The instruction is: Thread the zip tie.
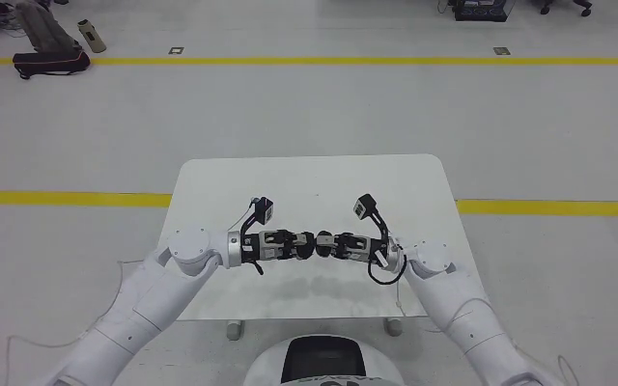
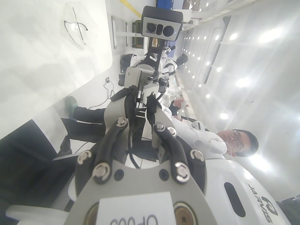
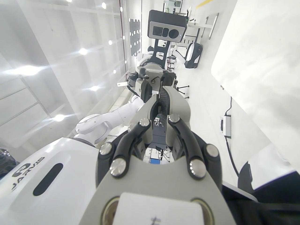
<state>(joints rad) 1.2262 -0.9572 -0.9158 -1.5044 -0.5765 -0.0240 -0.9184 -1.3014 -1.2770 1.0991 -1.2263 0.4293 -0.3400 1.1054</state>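
At the right gripper: pressed together, with only a thin dark slit between the ribbed black pads. Cannot tell of anything pinched in that slit. At the left gripper: nearly closed; cannot tell whether holding something. Both held in the air tip to tip, pointing straight at each other, with the arms coming in from opposite sides. Under them, the middle of a white table, a little toward the robot's side. Farther out, on the same table and apart from both grippers, a clear tray. Inside the tray, a few thin black zip ties, loose, some crossing over the others. Cannot tell of any zip tie between the grippers themselves. On the floor, two yellow lines, one far off and one running under the table. In the far corner of the floor, a dark bag, and just beside it a small pale bottle. Near the table's edge, also on the floor, a grey power box with a black cable.
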